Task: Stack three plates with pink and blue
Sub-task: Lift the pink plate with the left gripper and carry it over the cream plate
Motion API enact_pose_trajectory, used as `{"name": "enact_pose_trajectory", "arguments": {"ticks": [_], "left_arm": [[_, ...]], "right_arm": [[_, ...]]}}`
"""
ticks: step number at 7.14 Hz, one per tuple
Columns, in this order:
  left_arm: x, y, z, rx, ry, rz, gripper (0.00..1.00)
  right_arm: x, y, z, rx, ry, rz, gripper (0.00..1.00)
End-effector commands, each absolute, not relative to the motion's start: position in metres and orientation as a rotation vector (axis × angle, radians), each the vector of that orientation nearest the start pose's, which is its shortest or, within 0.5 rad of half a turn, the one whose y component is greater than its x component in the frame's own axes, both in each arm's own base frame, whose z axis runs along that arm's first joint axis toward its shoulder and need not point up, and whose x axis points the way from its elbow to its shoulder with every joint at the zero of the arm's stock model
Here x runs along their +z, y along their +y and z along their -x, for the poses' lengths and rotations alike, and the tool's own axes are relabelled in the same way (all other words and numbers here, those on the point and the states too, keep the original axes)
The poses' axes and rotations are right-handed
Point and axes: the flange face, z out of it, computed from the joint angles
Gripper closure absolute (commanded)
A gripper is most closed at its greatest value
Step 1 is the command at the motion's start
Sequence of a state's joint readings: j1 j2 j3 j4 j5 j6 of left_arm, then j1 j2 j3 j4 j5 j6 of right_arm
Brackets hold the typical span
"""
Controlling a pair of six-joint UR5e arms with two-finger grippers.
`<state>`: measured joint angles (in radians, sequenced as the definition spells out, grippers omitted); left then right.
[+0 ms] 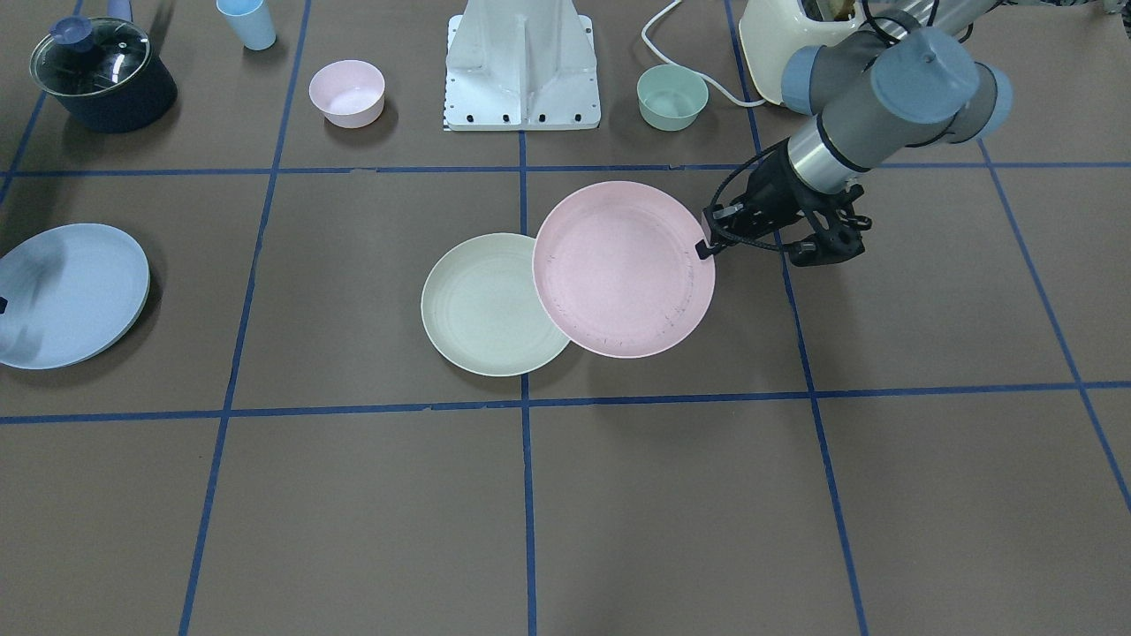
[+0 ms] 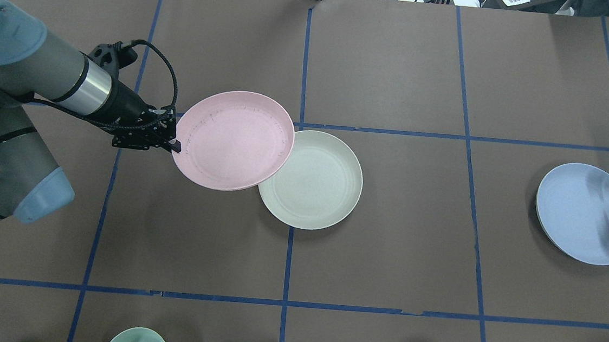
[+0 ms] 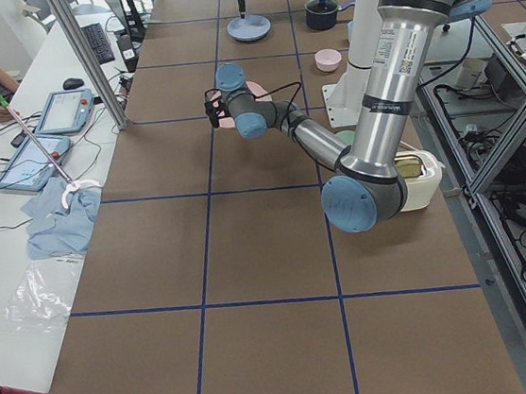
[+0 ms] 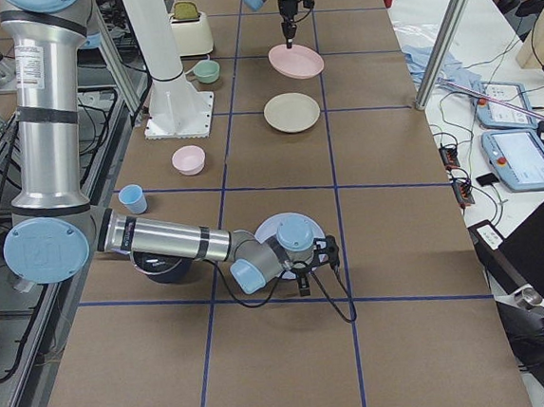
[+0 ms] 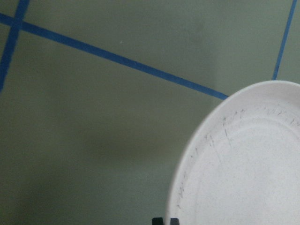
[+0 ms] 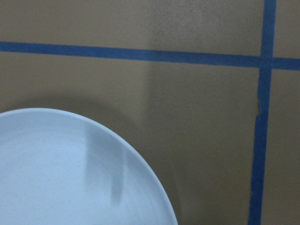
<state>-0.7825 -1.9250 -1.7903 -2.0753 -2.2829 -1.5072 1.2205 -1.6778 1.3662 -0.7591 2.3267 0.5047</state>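
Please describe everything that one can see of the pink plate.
The pink plate is round, shallow, matte like plastic, with dark scratch marks around its inner ring. The left claw pinches its rim on the robot's left side and holds it above the table. Its other edge overlaps the cream plate; whether they touch I cannot tell.

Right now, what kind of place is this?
Probably a robotics lab workcell: two industrial arms at a table gridded with blue tape, teach pendants alongside, and the left claw holding a pink plate.
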Motion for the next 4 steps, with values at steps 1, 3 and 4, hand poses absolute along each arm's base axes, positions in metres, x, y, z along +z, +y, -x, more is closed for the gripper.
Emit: {"name": "enact_pose_trajectory", "arguments": {"ticks": [1,3,4], "left_arm": [[0.292,-0.459,-0.381,-0.246,1.198,0.167,1.00],[0.295,-0.461,-0.386,-0.255,1.189,0.157,1.00],[0.296,-0.458,-0.392,-0.248,1.185,0.163,1.00]], "right_arm": [[0.729,-0.442,0.094,-0.034,-0.877,-0.113,0.52],[0.725,-0.443,0.095,-0.038,-0.886,-0.114,1.00],[0.719,-0.444,0.097,-0.047,-0.903,-0.114,1.00]]}}
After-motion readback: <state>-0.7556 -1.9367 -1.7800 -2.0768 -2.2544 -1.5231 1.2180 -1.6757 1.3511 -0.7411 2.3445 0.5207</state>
